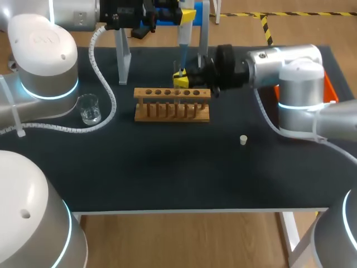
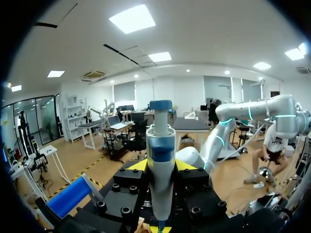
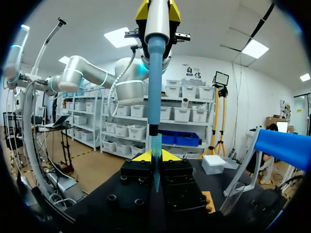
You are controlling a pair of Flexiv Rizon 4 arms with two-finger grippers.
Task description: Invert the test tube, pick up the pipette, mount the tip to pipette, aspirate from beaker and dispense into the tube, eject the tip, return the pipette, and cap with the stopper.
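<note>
- The pipette is held upright at 12 o'clock of the wooden rack, with its shaft pointing down toward the rack's far edge.
- The pipette tip, translucent blue, is seen on the lower end of the shaft in the right wrist view. Whether it is fully seated cannot be told.
- The left gripper is clamped on the pipette's upper body. In the left wrist view the body is pressed between both yellow fingertips, with the plunger button facing the camera.
- The right gripper comes in from 3 o'clock. Its fingers are closed around the pipette tip, one on each side.
- The test tube can be made out in a middle hole of the rack in the head view.
- The beaker stands at 9 o'clock of the rack, well apart from it. The stopper lies at 4 o'clock on the table.
- Step judged in hand: mounting the tip to the pipette. Ejecting cannot be ruled out from these views alone.
- Next move, if mounting: the tip is to be released by the right gripper, and the pipette carried toward 9 o'clock and lowered into the beaker for aspiration.
</note>
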